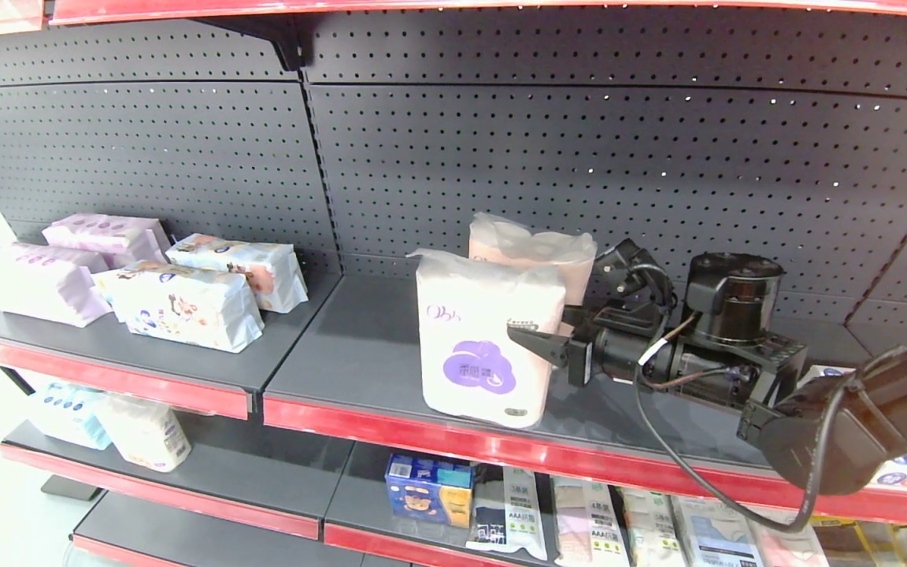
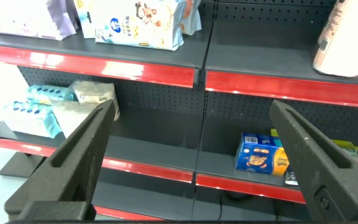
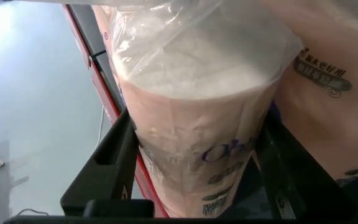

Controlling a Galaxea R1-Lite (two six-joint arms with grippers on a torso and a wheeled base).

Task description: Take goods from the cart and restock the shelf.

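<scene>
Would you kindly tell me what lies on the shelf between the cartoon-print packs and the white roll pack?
Nothing: the head view shows bare shelf between the packs and the roll pack.

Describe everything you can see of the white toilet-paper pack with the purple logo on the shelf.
The toilet-paper pack is a tall white bundle in thin clear plastic wrap, crinkled at the top, with a purple logo on its front. It stands upright near the front edge of the dark shelf, above the red strip. The right gripper has a finger on either side, against the wrap. A pinkish pack stands just behind it.
</scene>
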